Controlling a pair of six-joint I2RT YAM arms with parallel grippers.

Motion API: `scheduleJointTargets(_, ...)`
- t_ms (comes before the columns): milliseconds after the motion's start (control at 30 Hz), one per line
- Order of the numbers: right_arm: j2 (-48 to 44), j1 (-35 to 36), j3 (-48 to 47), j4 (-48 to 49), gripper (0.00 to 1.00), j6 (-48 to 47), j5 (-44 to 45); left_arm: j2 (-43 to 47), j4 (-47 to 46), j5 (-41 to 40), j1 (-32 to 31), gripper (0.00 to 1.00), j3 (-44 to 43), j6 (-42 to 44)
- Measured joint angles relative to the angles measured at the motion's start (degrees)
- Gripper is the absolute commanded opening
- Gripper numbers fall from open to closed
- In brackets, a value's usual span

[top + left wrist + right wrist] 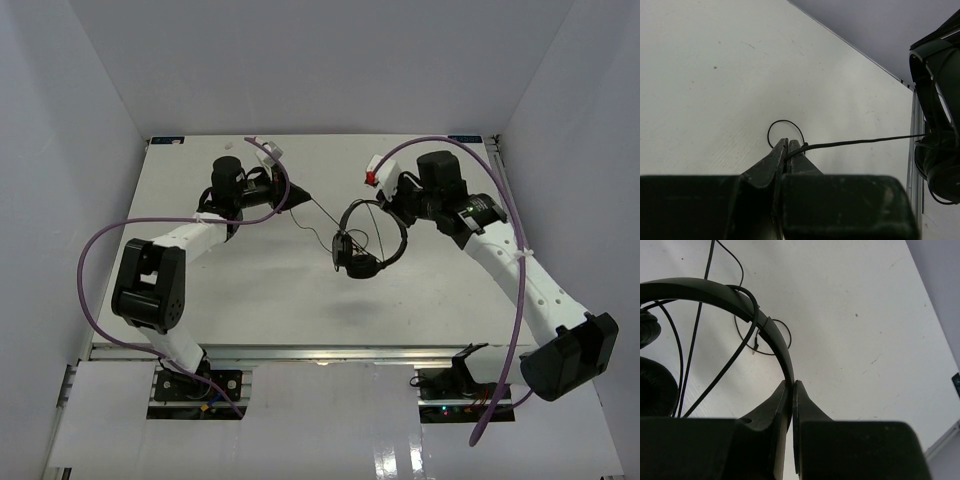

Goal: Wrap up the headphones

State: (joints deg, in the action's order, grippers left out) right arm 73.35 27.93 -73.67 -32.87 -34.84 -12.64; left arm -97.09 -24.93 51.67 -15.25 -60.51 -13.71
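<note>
The black headphones (372, 243) hang above the middle of the white table, headband up and both earcups (355, 258) below. My right gripper (386, 206) is shut on the thin headband (715, 292), which runs between its fingertips (792, 386). The earcups (652, 385) show at the left of the right wrist view, with cord strands draped over the band. My left gripper (300, 197) is shut on the thin black cord (860, 142). From the jaws (788, 149) the cord stretches taut to the headphones (937, 150), and a small loop (785, 131) curls beyond the tips.
Thick purple cables (95, 270) arc off both arms, one beside the right arm (515, 250). White walls close in the table (250, 300) at the back and sides. The table's far right edge (912, 150) lies near the headphones in the left wrist view.
</note>
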Motion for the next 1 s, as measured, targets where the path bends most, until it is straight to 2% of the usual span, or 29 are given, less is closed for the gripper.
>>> scheduleJointTargets(200,1.9,6.5,1.2,2.5,0.08,-2.7,10.3,0.4,6.8,3.2,0.1,0.1,-3.0,1.2)
scheduleJointTargets(367,6.7,7.0,1.2,4.8,0.08,-2.2,18.4,0.4,10.2,7.9,0.3,0.1,-4.9,-0.1)
scheduleJointTargets(533,10.8,7.0,1.2,9.0,0.08,-0.6,26.0,0.4,11.8,13.9,0.3,0.1,-5.2,-5.1)
scheduleJointTargets(867,16.2,7.1,-1.8,16.3,0.08,4.7,34.8,2.7,8.9,18.3,0.2,0.12,-4.1,-15.4)
scheduleJointTargets(1000,16.5,7.0,-3.9,18.4,0.08,6.4,37.0,3.3,3.4,18.7,-1.4,0.14,-2.4,-22.2)
